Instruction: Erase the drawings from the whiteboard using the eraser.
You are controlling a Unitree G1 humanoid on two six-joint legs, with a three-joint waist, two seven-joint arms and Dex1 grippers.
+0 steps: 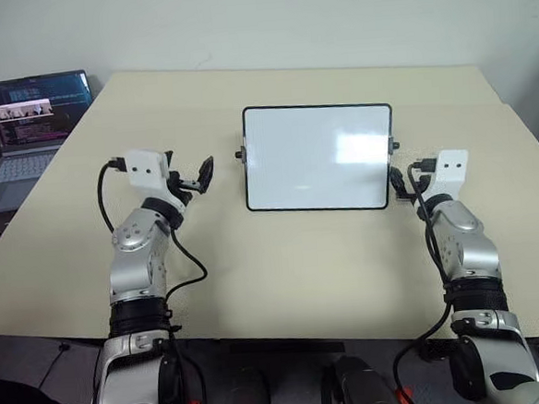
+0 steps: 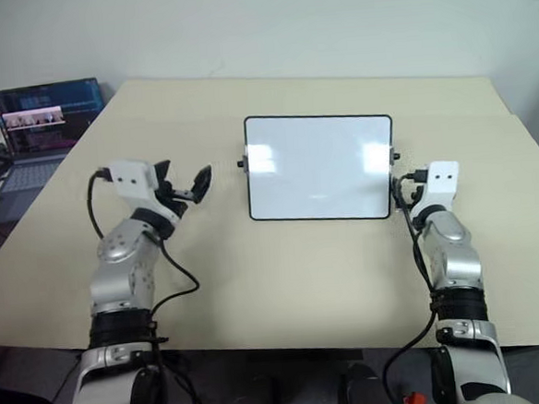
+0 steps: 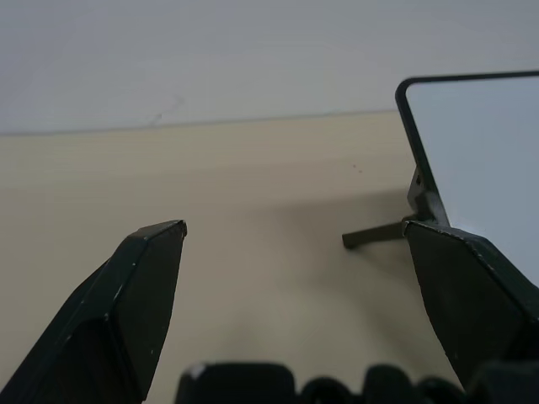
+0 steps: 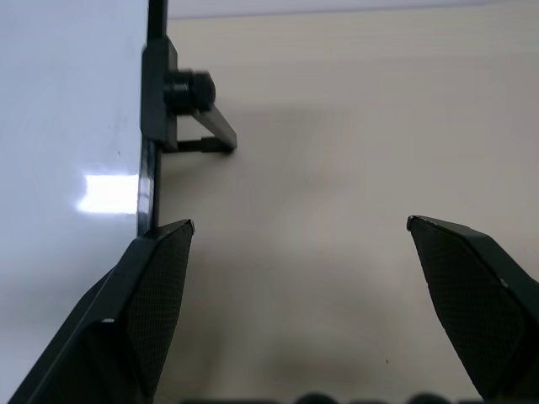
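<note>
A whiteboard with a thin black frame stands tilted near the middle of a pale beige surface, its white face glossy with a bright glare patch and small black knobs on its short sides. The left pincer hangs open just left of the board, apart from it, while the right pincer sits close beside the board's lower right corner. An open laptop with a lit screen stands off the surface's far left edge.

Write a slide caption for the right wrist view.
Open right gripper hovers over the tan table beside the whiteboard edge and its black knob.
</note>
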